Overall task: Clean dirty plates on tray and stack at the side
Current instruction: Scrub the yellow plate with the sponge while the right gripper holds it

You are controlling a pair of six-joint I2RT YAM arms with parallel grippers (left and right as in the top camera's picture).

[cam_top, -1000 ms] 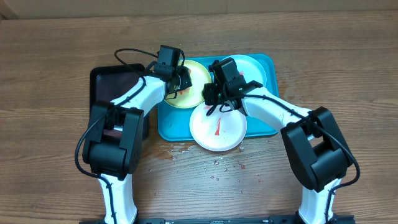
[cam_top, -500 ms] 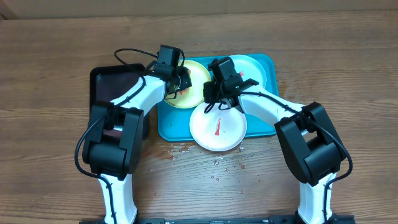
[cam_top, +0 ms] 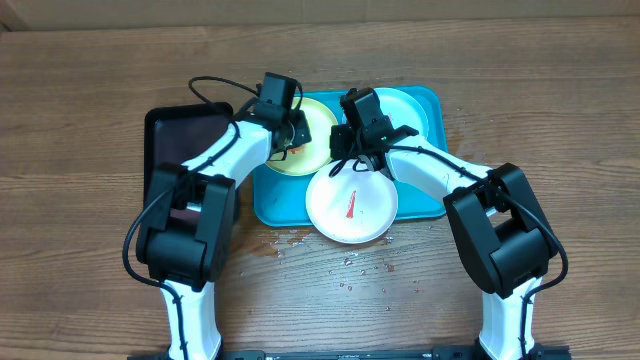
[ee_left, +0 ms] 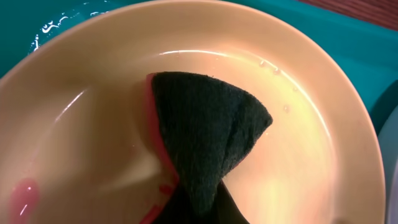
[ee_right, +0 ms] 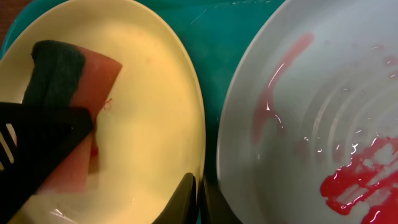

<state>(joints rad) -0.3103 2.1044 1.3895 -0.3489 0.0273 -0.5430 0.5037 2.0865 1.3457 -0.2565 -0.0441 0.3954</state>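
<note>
The turquoise tray (cam_top: pixel 274 203), glossy plastic with rounded corners and a raised rim, sits mid-table on the wood-grain table (cam_top: pixel 90 80), just beside a smaller black tray (cam_top: pixel 185 135). Three round plates lie on it: the yellow-green plate (cam_top: pixel 318 118) at the back left, wet and shiny; the mint plate (cam_top: pixel 412 104) at the back right; and the white plate (cam_top: pixel 335 218) in front, hanging over the near rim, with a red streak. The left gripper (cam_top: pixel 291 134), its arm reaching in from the black tray's side, is clamped on a sponge (ee_left: pixel 205 130), rough dark green on one face and pink on the other, which it presses onto the yellow-green plate. The right gripper (ee_right: pixel 198 199) angles down between the plates with its jaws closed at the yellow-green plate's rim. I can't tell if the rim is pinched.
</note>
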